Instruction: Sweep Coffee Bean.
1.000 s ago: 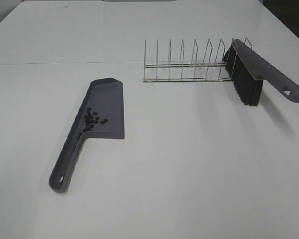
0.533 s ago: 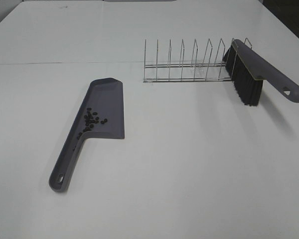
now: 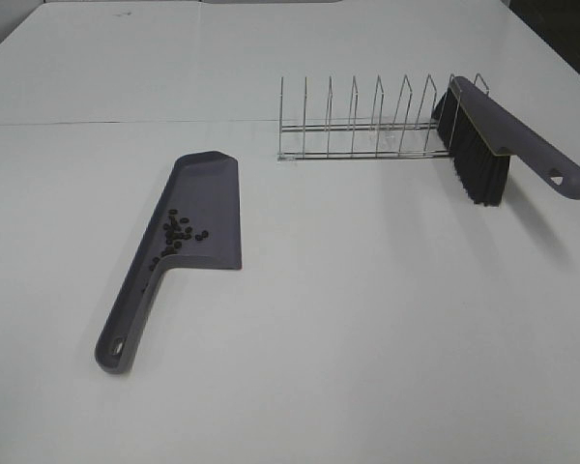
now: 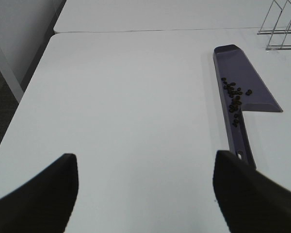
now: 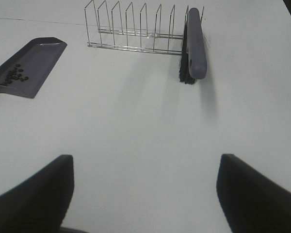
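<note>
A loose cluster of coffee beans (image 3: 179, 232) lies inside the grey dustpan (image 3: 208, 193), near where the pan meets its handle. The same beans (image 4: 234, 95) and dustpan (image 4: 246, 82) show in the left wrist view, and again as beans (image 5: 14, 75) in the dustpan (image 5: 36, 63) in the right wrist view. A grey brush (image 3: 507, 135) with black bristles rests in the end of a wire rack (image 3: 358, 121). My left gripper (image 4: 145, 194) is open over bare table, back from the dustpan handle. My right gripper (image 5: 145, 194) is open too, well short of the brush (image 5: 196, 43). Neither arm appears in the high view.
The wire rack (image 5: 136, 29) stands at the back of the white table (image 3: 367, 319). A seam (image 3: 126, 123) runs across the tabletop behind the dustpan. The table's left edge (image 4: 36, 68) drops off to a dark floor.
</note>
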Motion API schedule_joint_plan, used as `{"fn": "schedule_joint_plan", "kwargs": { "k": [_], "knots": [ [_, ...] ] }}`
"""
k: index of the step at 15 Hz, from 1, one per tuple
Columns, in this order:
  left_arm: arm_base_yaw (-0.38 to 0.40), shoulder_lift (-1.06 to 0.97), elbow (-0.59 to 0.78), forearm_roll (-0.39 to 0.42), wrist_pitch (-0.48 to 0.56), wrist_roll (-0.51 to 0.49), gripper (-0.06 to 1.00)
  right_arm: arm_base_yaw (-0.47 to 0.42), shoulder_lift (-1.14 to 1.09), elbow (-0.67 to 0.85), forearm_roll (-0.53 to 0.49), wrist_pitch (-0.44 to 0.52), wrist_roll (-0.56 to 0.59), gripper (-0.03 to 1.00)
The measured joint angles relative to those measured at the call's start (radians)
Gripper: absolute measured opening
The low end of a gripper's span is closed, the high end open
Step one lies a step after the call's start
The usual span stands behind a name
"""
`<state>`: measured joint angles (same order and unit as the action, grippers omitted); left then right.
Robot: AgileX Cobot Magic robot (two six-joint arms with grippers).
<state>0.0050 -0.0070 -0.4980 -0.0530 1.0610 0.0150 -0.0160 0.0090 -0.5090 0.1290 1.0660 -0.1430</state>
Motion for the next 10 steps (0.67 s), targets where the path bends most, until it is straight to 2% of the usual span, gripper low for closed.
{"fn": "schedule_joint_plan", "kwargs": {
  "k": [10],
  "knots": [
    [0.0, 0.0, 0.0, 0.0, 0.0, 0.0, 0.71, 0.0, -0.015, 0.003, 0.007, -0.001, 0.0, 0.76]
  ]
}}
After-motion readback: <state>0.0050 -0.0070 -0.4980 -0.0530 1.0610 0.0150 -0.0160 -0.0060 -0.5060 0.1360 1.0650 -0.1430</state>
